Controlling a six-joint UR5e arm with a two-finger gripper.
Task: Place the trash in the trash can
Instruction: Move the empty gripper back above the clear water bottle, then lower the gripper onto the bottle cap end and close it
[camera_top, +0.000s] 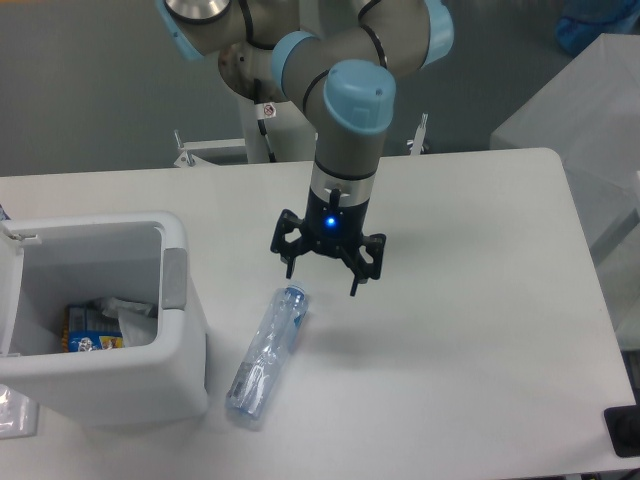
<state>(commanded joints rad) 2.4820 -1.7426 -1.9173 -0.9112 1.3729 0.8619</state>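
**Bottle on surface, tool empty above it**

The bottle (264, 355) lay flat on the surface (460, 300), just beside the bin (175, 300) at its right wall, apart from the tool. Its long axis ran diagonally: the blue-cap end pointed up and right, toward the tool; the base end pointed down and left, toward the near edge. The tool (322, 278) hung above the surface just past the cap end, fingers spread wide and holding nothing.

Handling, as judged: the bottle looked crushed, clear and thin-walled, so likely light, springy under pressure and somewhat slippery. The mid-body, taken across the long axis, appeared the soundest hold; the cap end is narrow and could pivot.

Inside the bin some crumpled clear material was visible with a blue-and-yellow packet (90, 340); a green bit could not be confirmed.
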